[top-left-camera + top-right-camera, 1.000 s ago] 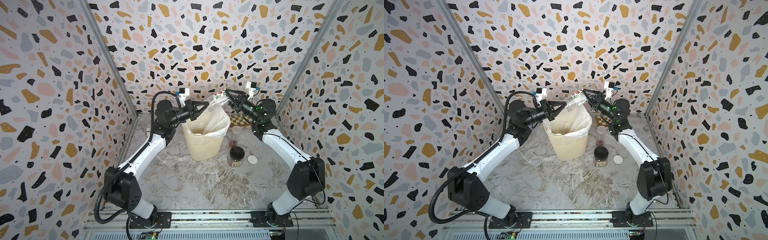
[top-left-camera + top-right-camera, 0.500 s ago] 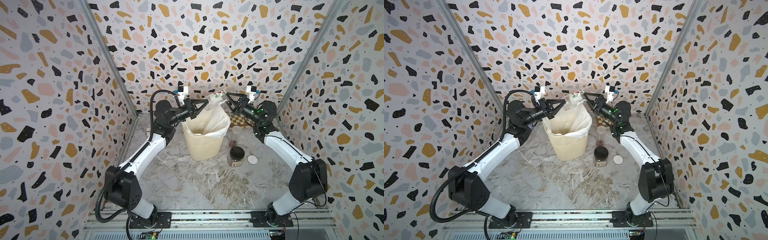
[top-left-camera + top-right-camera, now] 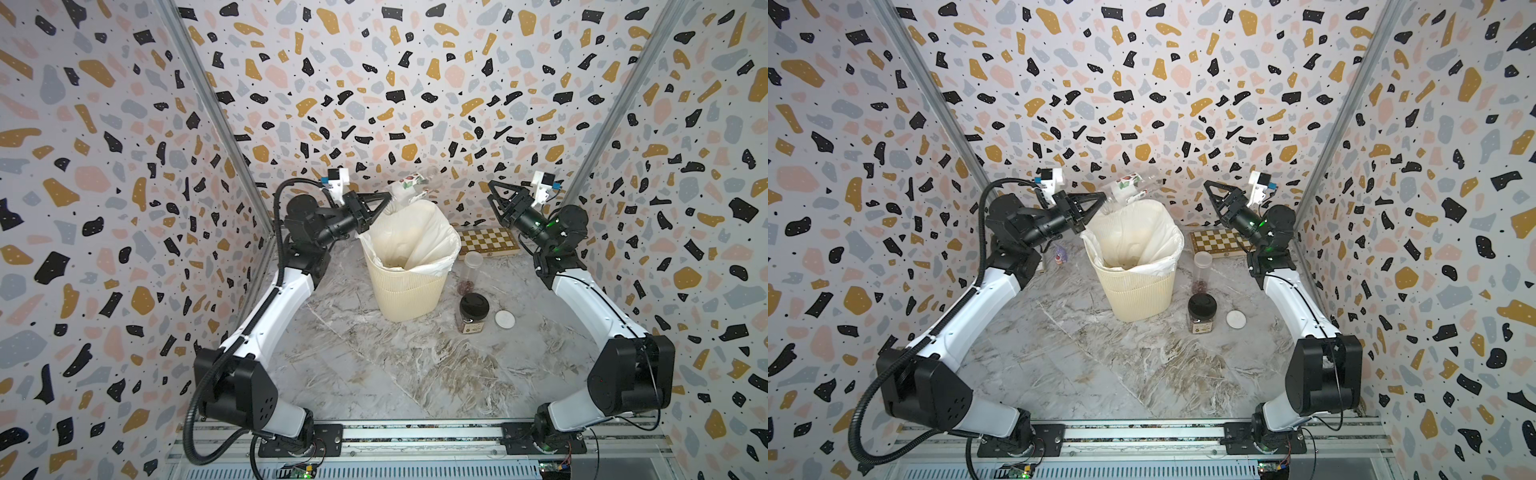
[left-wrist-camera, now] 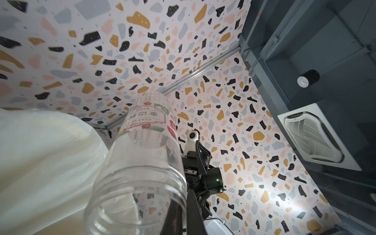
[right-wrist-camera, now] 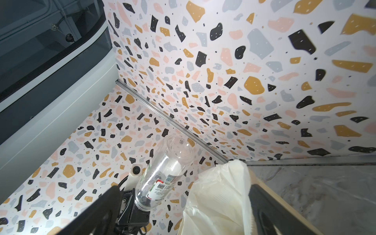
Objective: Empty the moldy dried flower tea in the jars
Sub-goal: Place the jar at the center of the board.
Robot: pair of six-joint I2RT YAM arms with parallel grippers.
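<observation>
While the left gripper (image 3: 385, 202) clamps the empty labelled jar (image 3: 409, 186) tilted above the bin (image 3: 409, 291), the right gripper (image 3: 495, 203) stands wide open, holding nothing.

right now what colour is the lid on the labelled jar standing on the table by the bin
Black; the lid shows best in a top view.
</observation>
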